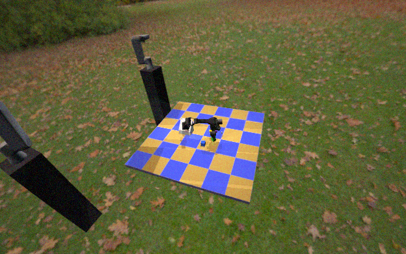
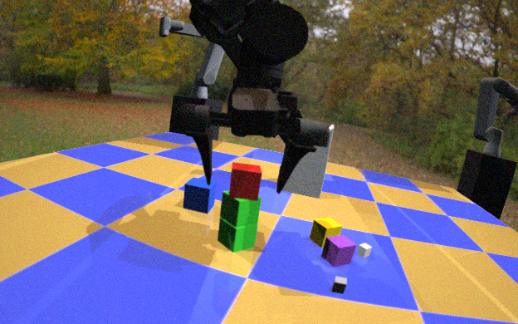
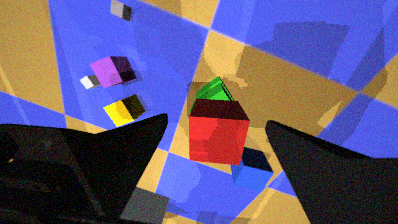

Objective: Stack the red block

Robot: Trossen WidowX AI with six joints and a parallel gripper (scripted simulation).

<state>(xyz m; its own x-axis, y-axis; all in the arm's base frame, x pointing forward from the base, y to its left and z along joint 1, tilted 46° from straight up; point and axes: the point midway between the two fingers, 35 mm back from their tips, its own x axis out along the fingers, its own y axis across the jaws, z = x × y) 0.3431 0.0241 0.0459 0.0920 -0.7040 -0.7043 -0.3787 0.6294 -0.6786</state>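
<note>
The red block (image 2: pixel 245 180) (image 3: pixel 218 131) sits on top of the green tower (image 2: pixel 238 221) (image 3: pixel 213 92), which is two green blocks high and upright. My gripper (image 2: pixel 244 187) (image 3: pixel 215 121) is open, its fingers spread wide on either side of the red block with clear gaps and not touching it. In the top view the arm (image 1: pixel 209 122) and the tower (image 1: pixel 213 139) are tiny near the middle of the board.
A blue block (image 2: pixel 198 195) (image 3: pixel 251 169) (image 1: pixel 202 142) stands just behind and left of the tower. A yellow block (image 2: pixel 325 229) (image 3: pixel 123 109), a purple block (image 2: pixel 339 249) (image 3: pixel 112 71) and two small white and black cubes (image 2: pixel 364 249) (image 2: pixel 339 284) lie to the right. Two grey jointed arms on black pedestals stand by the checkered board (image 1: pixel 225 182).
</note>
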